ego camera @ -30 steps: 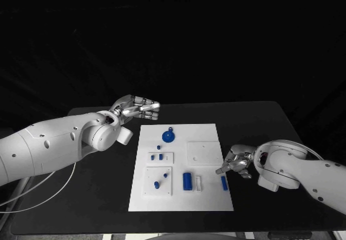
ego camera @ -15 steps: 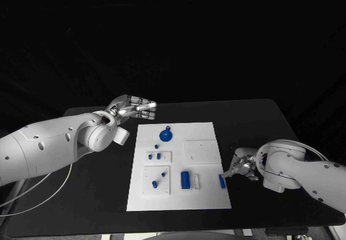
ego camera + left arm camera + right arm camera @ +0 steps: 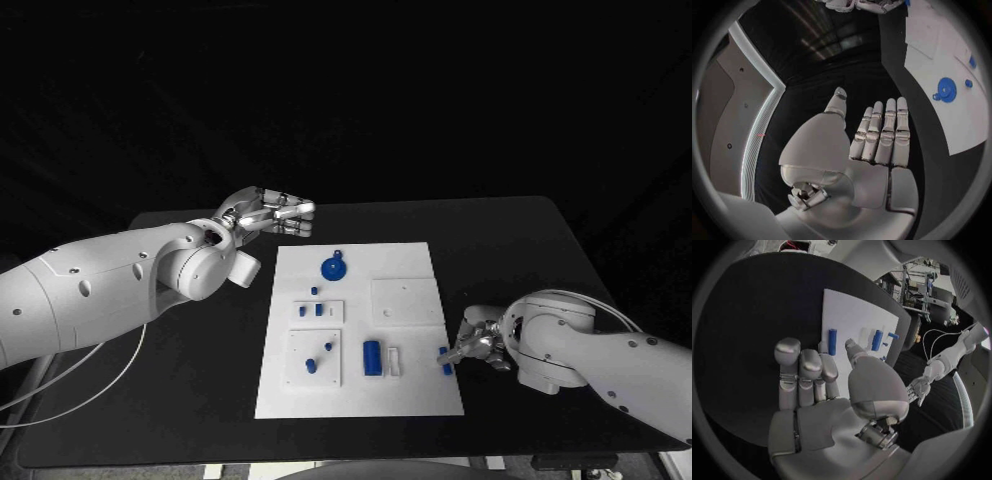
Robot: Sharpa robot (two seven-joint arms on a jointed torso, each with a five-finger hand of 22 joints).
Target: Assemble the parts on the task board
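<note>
Table [image 3: 519, 240] black, bearing the white task board [image 3: 411, 265]; both robot hands — left [image 3: 274, 213] part open, right [image 3: 476, 345] closed — empty.

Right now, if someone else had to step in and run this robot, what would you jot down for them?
Left hand: holds nothing, raised over the black table beyond the far left corner of the white task board, fingers straight and together.
Right hand: holds nothing, low at the board's right edge, fingers close to the small blue bar-shaped part lying there; I cannot tell whether they touch it.
On the board: round blue disc part with a tab at the far end, a longer blue cylinder part near the middle.
Done: cannot tell that anything is assembled.
Left: probably the loose pieces.
</note>
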